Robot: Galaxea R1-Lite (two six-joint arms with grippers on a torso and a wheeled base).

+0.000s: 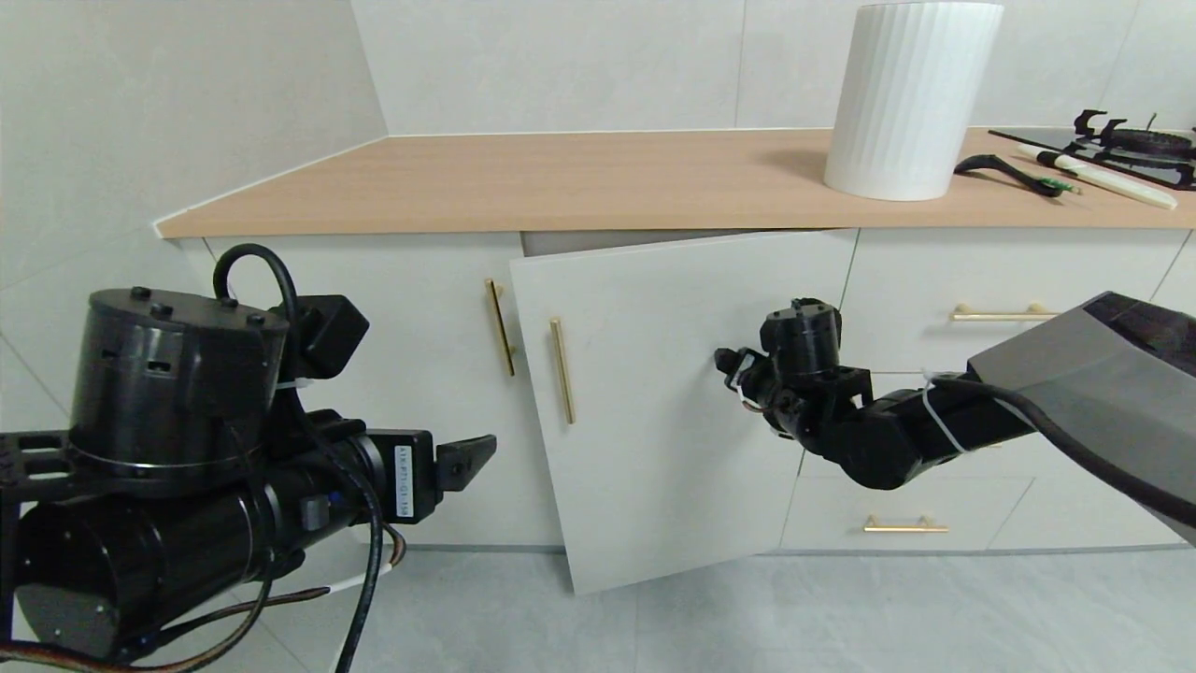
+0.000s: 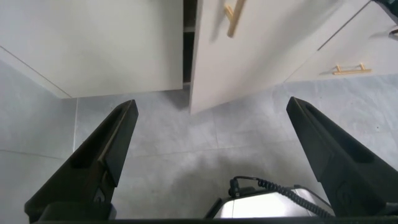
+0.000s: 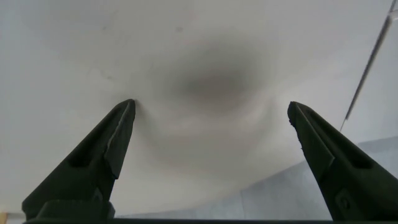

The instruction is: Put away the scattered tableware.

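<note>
Head view. One light wooden bench (image 1: 561, 178), its long front edge bare from the wall corner up to a tall white ribbed cylinder (image 1: 902, 98) standing toward the right end. Scattered tableware, two pieces: a black curved-handled utensil (image 1: 1009, 173) lying just right of the cylinder's base, and a long white utensil (image 1: 1107, 178) beside it, near the black hob grate (image 1: 1140, 145).

Below the bench is a white cabinet door (image 1: 673, 402) with a gold bar handle (image 1: 562, 370). It is swung ajar, with its handle edge standing out over the grey tiled floor (image 1: 747, 617). A closed white door (image 1: 411, 393) sits to its left. The right claw (image 1: 733, 369) is at the ajar door's face, between handle and hinge side. The left claw (image 1: 472, 458) is low before the closed door, apart from the ajar door's edge, with open floor beneath.

Left wrist view. The left claw (image 2: 211, 102) is spread wide with nothing between its fingers. Floor lies below it, and ahead is a dark gap between the closed door and the ajar door's edge.

Right wrist view. The right claw (image 3: 210, 103) is spread wide and holds nothing. Its fingertips (image 3: 127, 106) are close against the plain door panel; whether they touch it cannot be told.
</note>
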